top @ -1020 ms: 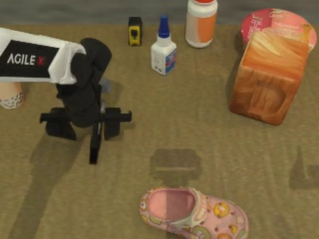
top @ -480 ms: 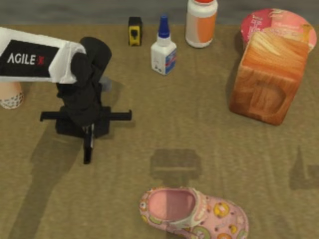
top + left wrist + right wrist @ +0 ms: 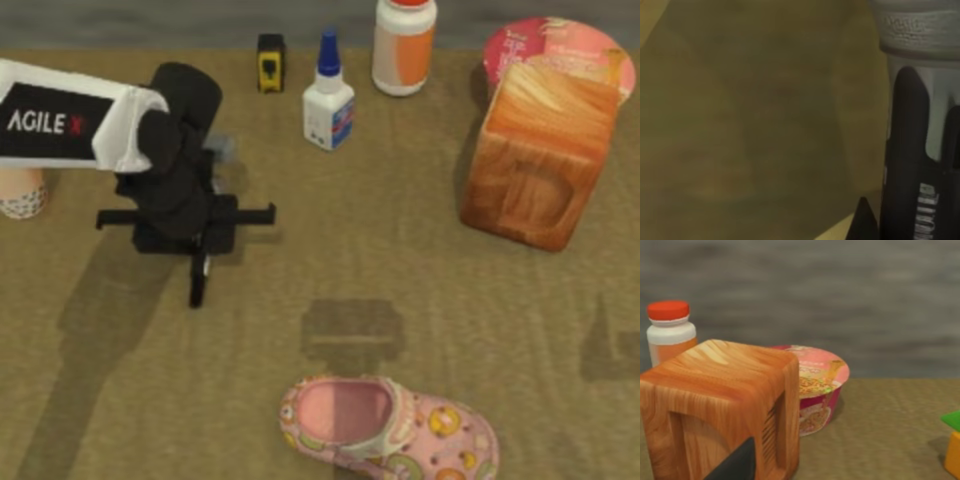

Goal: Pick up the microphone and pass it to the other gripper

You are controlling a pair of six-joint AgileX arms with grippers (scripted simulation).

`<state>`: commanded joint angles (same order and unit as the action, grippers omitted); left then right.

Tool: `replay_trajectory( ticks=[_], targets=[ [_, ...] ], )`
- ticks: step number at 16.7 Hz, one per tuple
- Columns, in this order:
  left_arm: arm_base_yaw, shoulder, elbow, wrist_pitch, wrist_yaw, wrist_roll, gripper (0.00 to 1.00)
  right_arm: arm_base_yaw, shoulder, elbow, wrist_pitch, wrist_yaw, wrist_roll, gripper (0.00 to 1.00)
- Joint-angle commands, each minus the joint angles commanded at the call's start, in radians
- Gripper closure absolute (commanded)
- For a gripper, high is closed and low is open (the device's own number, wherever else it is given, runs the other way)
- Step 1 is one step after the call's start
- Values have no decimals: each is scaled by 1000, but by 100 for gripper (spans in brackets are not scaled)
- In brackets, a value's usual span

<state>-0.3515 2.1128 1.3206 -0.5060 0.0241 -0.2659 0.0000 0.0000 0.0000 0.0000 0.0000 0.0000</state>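
One arm is at work: the left gripper [image 3: 200, 228] hangs over the left part of the worktop [image 3: 400, 250], its jaws clenched on the microphone [image 3: 198, 285]. The slim black handle juts out past the jaws toward the near edge, and in the left wrist view the silver mesh head [image 3: 920, 25] and dark handle sit close against the camera, above bare worktop. Beyond the jaws, toward the far edge, stand a small black-and-yellow box [image 3: 270, 62], a glue bottle [image 3: 328, 92] and an orange-capped bottle [image 3: 404, 42]. Well apart to the right are a wooden block [image 3: 540, 155] touching a noodle cup [image 3: 550, 45]. A pink shoe [image 3: 390, 425] lies nearer. The tip of one of the right gripper's jaws is in view.
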Motion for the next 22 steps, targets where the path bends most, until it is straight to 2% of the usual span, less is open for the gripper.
replay_trajectory(
  ticks=[4,11,14,18,22],
  targets=[
    [9,-51,-77,289,103,59,100,0,0,0,0,0,0,0],
    [30,-188,-276,966,327,187,100,0,0,0,0,0,0,0],
    [39,-258,-345,1189,408,236,100,0,0,0,0,0,0,0],
    [48,-329,-395,1340,471,279,100,0,0,0,0,0,0,0],
    [49,-337,-400,1353,477,284,100,0,0,0,0,0,0,0]
  ],
)
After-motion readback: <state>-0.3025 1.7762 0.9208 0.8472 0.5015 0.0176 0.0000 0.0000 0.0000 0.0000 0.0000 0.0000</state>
